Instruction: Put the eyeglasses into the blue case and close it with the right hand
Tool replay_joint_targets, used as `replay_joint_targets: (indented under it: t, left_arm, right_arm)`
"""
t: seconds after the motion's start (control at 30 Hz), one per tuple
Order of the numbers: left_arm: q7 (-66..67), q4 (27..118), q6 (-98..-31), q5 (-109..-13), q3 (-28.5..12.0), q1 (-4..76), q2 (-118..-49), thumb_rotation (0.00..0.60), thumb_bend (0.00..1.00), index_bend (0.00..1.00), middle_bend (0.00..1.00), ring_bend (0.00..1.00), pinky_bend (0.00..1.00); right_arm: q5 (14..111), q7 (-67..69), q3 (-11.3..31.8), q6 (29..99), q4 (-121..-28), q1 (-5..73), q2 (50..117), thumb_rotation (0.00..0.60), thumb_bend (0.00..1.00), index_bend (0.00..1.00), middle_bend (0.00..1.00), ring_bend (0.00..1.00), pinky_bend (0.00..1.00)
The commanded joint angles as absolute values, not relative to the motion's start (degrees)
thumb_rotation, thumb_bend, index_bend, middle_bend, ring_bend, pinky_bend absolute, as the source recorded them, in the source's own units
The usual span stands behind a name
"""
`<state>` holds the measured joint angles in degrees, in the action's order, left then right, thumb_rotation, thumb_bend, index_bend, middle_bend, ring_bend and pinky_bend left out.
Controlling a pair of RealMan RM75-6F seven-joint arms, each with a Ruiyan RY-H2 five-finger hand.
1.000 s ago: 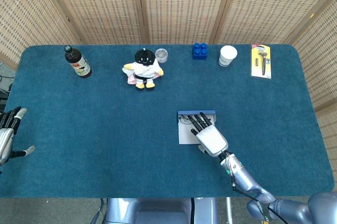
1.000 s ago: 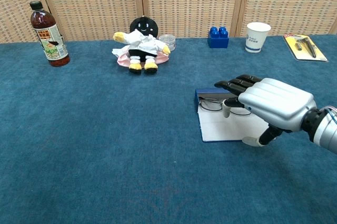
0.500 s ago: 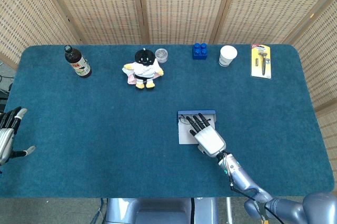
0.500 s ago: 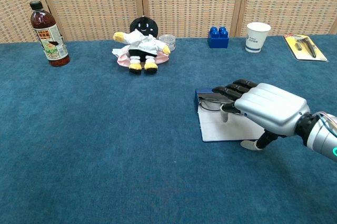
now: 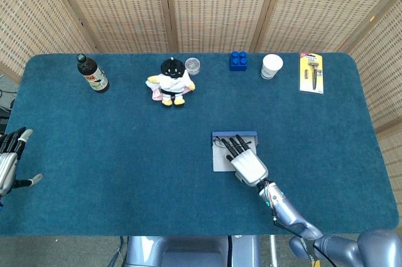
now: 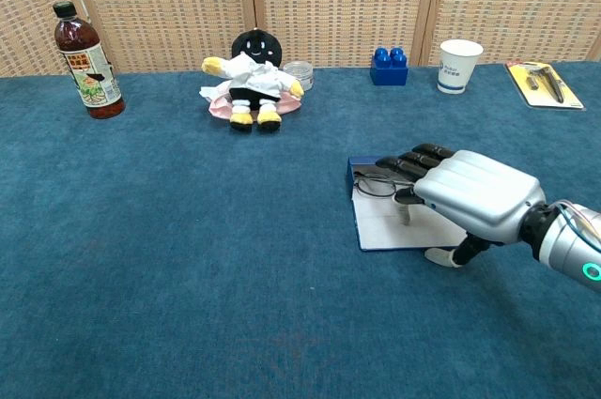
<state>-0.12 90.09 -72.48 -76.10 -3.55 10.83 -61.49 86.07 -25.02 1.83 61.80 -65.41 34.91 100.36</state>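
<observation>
The blue case (image 5: 233, 134) lies open on the blue cloth right of centre, its white lid (image 6: 385, 230) flat toward me. The eyeglasses (image 6: 376, 186) lie in the blue tray at the case's far side and show faintly as eyeglasses (image 5: 220, 144) in the head view. My right hand (image 6: 474, 194) hovers palm down low over the case (image 6: 355, 174), fingers stretched over the right part of the glasses, thumb beside the lid's near right corner; it grips nothing. From above, the right hand (image 5: 248, 166) hides the near right part of the case. My left hand (image 5: 7, 163) hovers open at the table's left edge.
Along the far edge stand a brown bottle (image 6: 84, 61), a black plush doll (image 6: 249, 80), a small tin (image 6: 299, 73), a blue block (image 6: 389, 66), a paper cup (image 6: 459, 65) and a packaged razor (image 6: 543, 82).
My right hand has sunk lower over the case and drawn slightly left and nearer. The case, the glasses and the left hand have stayed put.
</observation>
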Motion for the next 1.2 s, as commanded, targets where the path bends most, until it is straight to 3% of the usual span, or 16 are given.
replay_joint_targets:
  t: [0.03, 0.53, 1.0, 1.2]
  left_arm:
    - [-0.06, 90.07, -72.37, -76.08, -3.53, 10.89, -61.52, 0.600, 0.00, 0.00, 0.00, 0.00, 0.00]
    - [-0.10, 89.95, -72.21, -75.85, -3.59, 10.96, -61.57, 0.600, 0.00, 0.00, 0.00, 0.00, 0.00]
    - [-0.52, 89.74, -71.68, -75.35, -3.76, 11.14, -61.48, 0.600, 0.00, 0.00, 0.00, 0.00, 0.00]
    - [-0.71, 89.57, -71.45, -75.26, -3.78, 11.23, -61.48, 0.600, 0.00, 0.00, 0.00, 0.00, 0.00]
  right_arm:
    - [85.96, -25.05, 2.19, 61.92, -64.88, 35.02, 100.73, 0.600, 0.42, 0.43, 0.00, 0.00, 0.00]
    - [85.35, -23.40, 5.36, 63.49, -61.82, 36.11, 102.59, 0.600, 0.44, 0.43, 0.00, 0.00, 0.00]
    - [81.47, -25.33, 7.75, 58.25, -58.40, 38.93, 104.32, 0.600, 0.44, 0.43, 0.00, 0.00, 0.00]
    - [81.35, -24.94, 7.43, 58.25, -57.78, 38.95, 104.54, 0.600, 0.47, 0.51, 0.00, 0.00, 0.00]
